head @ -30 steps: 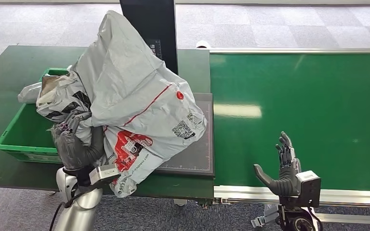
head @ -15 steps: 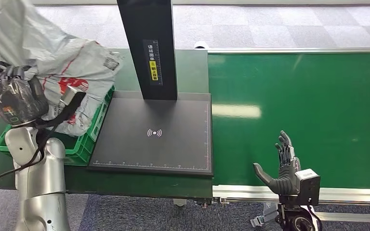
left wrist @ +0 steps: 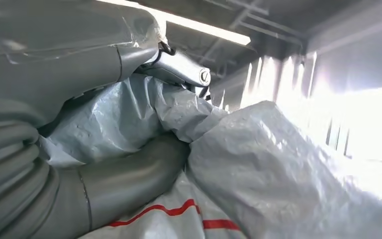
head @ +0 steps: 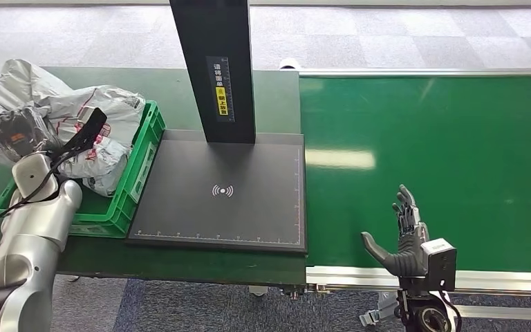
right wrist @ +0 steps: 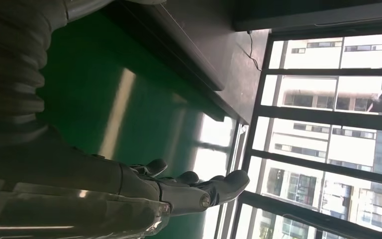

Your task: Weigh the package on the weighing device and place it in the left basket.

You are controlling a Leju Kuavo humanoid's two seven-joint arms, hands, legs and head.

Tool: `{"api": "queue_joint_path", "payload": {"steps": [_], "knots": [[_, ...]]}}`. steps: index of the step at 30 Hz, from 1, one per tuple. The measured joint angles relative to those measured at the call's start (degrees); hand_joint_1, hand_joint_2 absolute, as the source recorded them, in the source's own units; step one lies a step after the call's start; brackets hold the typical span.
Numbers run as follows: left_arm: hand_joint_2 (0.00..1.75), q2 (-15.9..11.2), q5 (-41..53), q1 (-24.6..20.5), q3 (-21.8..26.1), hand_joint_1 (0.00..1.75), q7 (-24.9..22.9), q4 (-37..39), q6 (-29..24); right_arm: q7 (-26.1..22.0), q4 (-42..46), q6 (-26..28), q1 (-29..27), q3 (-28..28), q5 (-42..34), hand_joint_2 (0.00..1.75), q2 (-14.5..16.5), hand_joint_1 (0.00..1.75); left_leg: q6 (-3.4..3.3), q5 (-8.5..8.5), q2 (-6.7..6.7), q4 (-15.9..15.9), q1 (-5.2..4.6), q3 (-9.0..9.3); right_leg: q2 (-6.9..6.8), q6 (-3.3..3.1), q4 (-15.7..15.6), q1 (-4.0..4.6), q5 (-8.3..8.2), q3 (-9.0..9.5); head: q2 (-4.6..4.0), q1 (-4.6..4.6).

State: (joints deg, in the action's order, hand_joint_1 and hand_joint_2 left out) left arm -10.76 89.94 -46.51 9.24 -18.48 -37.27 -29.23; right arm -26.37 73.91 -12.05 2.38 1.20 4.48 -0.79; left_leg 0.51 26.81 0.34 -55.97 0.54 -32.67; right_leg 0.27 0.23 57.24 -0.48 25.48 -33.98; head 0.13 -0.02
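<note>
Since half second ago, left hand (head: 19,135) carried grey courier bag (head: 93,117) lower — now resting in green basket (head: 135,181), left of frame, bulging over far rim. Fingers wrapped tight in plastic folds. Scale platform (head: 225,190) bare. Right hand (head: 402,238) empty, fingers spread, lower right. Risk: film snags fingers on release — bag drags back out.

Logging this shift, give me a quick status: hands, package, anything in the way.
Left hand grips package, package down in green basket. Right hand open, empty, over belt. Scale bare. Nothing blocking.
</note>
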Motion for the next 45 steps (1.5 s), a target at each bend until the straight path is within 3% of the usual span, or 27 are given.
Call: {"api": "queue_joint_path", "payload": {"steps": [13, 14, 17, 18, 19, 25, 33, 38, 45], "knots": [[1.75, -2.0, 0.0, -4.0, -8.2, 1.75, -0.5, 11.5, 28.7, -0.7, -3.3, -1.9, 2.9, 0.0, 1.3, 1.75, 0.0, 0.0, 0.0, 0.0, -0.08, 0.0, -0.01, 0.07, -0.08, 0.0, 0.0, -0.01, 0.01, 0.13, 0.0, 0.0], [1.75, -2.1, 0.0, -4.2, -9.0, 1.54, -0.9, 12.0, 30.5, -0.7, -3.6, -2.0, 3.2, 0.0, 1.5, 1.75, 0.0, 0.0, 0.0, 0.0, -0.09, 0.0, -0.01, 0.1, -0.1, 0.0, 0.0, -0.01, 0.01, 0.17, 0.0, 0.0], [1.75, -2.6, 0.0, -4.8, -11.1, 0.23, -1.5, 13.2, 34.2, -0.7, -4.5, -2.2, 4.0, 0.1, 1.8, 1.75, 0.1, 0.0, 0.0, 0.0, -0.12, 0.0, -0.01, 0.24, -0.15, 0.0, 0.0, -0.02, 0.03, 0.32, 0.0, -0.01], [1.75, -2.8, 0.0, -5.0, -11.6, 0.0, -1.6, 13.5, 34.6, -0.8, -4.7, -2.2, 4.2, 0.1, 1.8, 1.75, 0.2, 0.0, 0.0, 0.01, -0.13, 0.0, -0.01, 0.29, -0.16, 0.0, 0.0, -0.02, 0.04, 0.37, 0.0, 0.0], [1.75, -2.9, 0.0, -5.0, -12.0, 0.0, -1.8, 13.8, 34.5, -0.8, -4.9, -2.2, 4.2, 0.1, 1.8, 1.75, 0.2, 0.0, 0.0, 0.01, -0.15, 0.0, -0.01, 0.32, -0.17, 0.0, 0.0, -0.02, 0.04, 0.4, 0.0, -0.02], [1.75, -2.9, 0.0, -3.7, -13.6, 0.0, -3.6, 14.4, 25.3, -0.5, -5.1, -2.2, 4.0, 0.1, 1.8, 1.75, 0.5, 0.0, 0.02, -0.05, -0.23, 0.0, 0.0, 0.34, -0.24, 0.0, 0.0, 0.0, 0.04, 0.42, 0.0, -0.01], [1.75, -2.4, -1.1, -0.8, -13.5, 0.0, -1.0, 13.0, 0.6, 0.5, -4.6, -1.9, 3.7, 0.1, 0.8, 1.75, 0.5, 0.0, 0.02, -0.05, -0.23, 0.0, 0.0, 0.22, -0.24, 0.0, 0.0, -0.01, 0.04, 0.31, 0.0, 0.0], [1.75, -1.2, -4.3, 2.1, -10.6, 0.0, 6.7, 6.0, -9.7, 0.6, -4.6, -1.4, 3.8, 0.2, 0.2, 1.75, 0.4, 0.0, 0.02, -0.04, -0.2, 0.0, -0.01, 0.11, -0.21, 0.01, 0.0, -0.01, 0.03, 0.14, 0.0, -0.01], [1.75, 3.5, -6.2, 9.3, -1.9, 0.0, 22.5, -15.0, -10.6, 0.7, -4.7, -0.2, 4.3, 0.5, -0.8, 1.75, 0.1, 0.0, 0.02, -0.02, -0.1, 0.0, 0.0, 0.01, -0.14, 0.01, 0.0, 0.0, 0.03, 0.03, 0.0, 0.0]]}}
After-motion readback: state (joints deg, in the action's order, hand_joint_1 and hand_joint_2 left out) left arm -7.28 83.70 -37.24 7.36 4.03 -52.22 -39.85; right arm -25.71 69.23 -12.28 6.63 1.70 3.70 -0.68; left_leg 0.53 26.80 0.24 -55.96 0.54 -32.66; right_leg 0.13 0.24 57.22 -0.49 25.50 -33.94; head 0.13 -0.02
